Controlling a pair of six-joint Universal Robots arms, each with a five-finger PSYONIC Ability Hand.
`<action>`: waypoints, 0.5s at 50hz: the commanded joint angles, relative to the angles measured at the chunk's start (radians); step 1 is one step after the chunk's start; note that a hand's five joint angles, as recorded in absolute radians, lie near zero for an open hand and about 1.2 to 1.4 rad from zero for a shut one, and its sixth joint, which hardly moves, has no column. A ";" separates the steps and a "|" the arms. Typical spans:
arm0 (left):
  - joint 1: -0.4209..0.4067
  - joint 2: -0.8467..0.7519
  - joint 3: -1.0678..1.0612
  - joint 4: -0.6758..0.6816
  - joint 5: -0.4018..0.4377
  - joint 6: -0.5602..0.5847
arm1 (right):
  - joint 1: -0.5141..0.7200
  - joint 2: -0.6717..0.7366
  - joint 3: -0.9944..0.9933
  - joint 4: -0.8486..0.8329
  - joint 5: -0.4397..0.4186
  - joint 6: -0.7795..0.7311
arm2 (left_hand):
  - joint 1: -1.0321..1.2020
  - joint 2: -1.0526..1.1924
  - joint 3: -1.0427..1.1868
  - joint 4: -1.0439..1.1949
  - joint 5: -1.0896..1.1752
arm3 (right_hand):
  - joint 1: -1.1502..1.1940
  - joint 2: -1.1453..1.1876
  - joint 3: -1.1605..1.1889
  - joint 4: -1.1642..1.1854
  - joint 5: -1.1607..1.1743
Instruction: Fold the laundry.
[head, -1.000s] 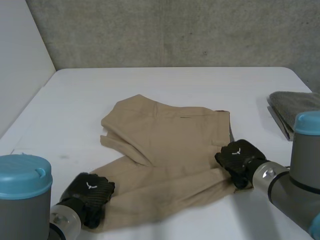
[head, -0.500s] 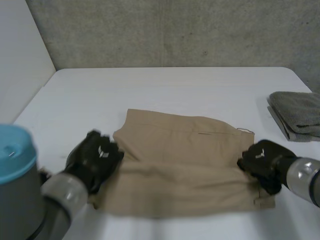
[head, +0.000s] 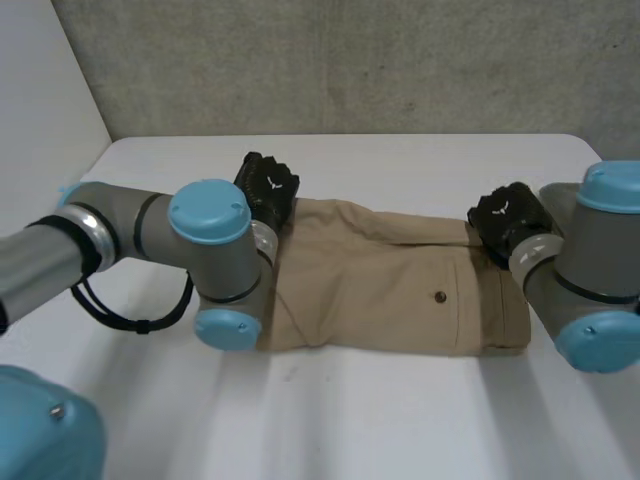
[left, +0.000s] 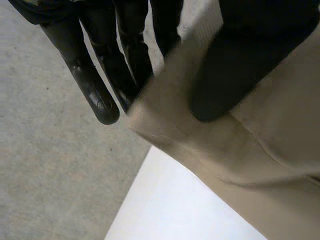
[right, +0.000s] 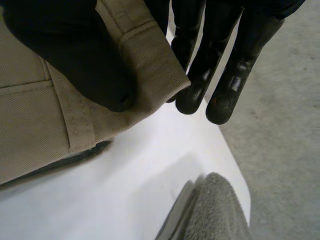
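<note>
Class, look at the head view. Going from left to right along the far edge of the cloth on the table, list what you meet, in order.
left hand, pinching one far corner → tan garment → right hand, pinching the other far corner

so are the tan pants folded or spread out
Folded. The tan pants lie doubled into a narrow band; the left hand and right hand pinch its far corners.
</note>
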 joint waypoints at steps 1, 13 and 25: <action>0.001 -0.054 0.043 0.080 -0.002 0.003 | 0.009 0.068 -0.090 -0.051 0.071 0.058 | -0.864 -0.898 -0.912 -0.916 -0.911 | -0.796 -1.001 -0.998 -1.016 -0.998; -0.004 0.211 -0.202 0.070 -0.022 -0.104 | -0.002 -0.160 -0.021 -0.019 0.018 0.270 | -0.865 -0.899 -0.913 -0.916 -0.911 | -0.796 -1.001 -0.998 -1.016 -0.998; -0.004 0.412 -0.555 -0.068 0.016 -0.246 | -0.072 -0.318 0.248 0.242 -0.200 0.282 | -0.865 -0.899 -0.913 -0.916 -0.911 | -0.796 -1.001 -0.998 -1.016 -0.998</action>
